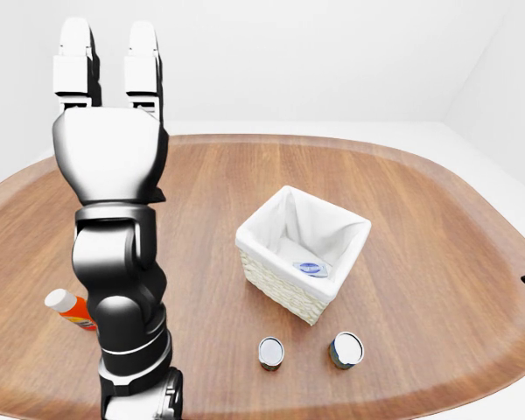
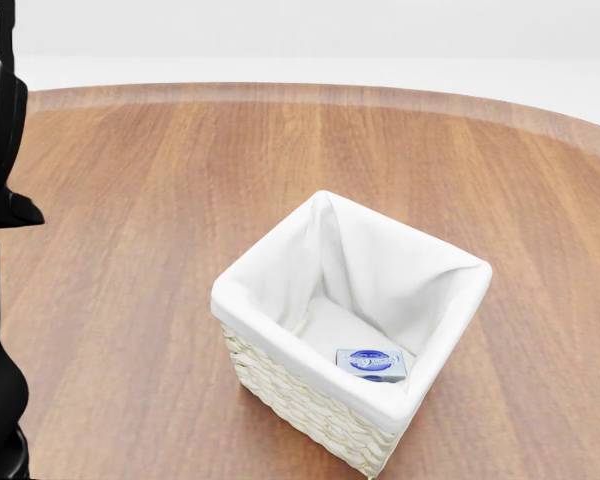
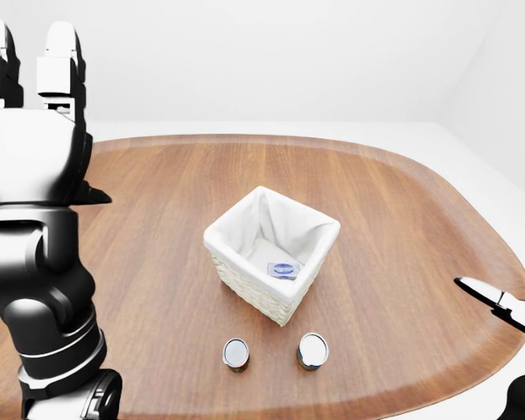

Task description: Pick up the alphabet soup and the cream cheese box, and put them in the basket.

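The white-lined wicker basket [image 1: 280, 284] stands mid-table, and the blue cream cheese box [image 2: 372, 363] lies flat on its floor. Below the basket in the left-eye view stand two small cans with silver tops, one [image 1: 270, 352] on the left and one [image 1: 346, 349] on the right; I cannot tell which is the alphabet soup. My left hand [image 1: 109, 48] is raised high at the left, fingers straight up and open, holding nothing, well away from the cans. Only a sliver of my right hand [image 3: 500, 303] shows at the right edge of the right-eye view.
An orange bottle with a white cap [image 1: 70, 308] lies at the left, partly behind my left forearm [image 1: 122, 289]. The round wooden table [image 1: 420, 210] has a raised rim, and white floor lies beyond it.
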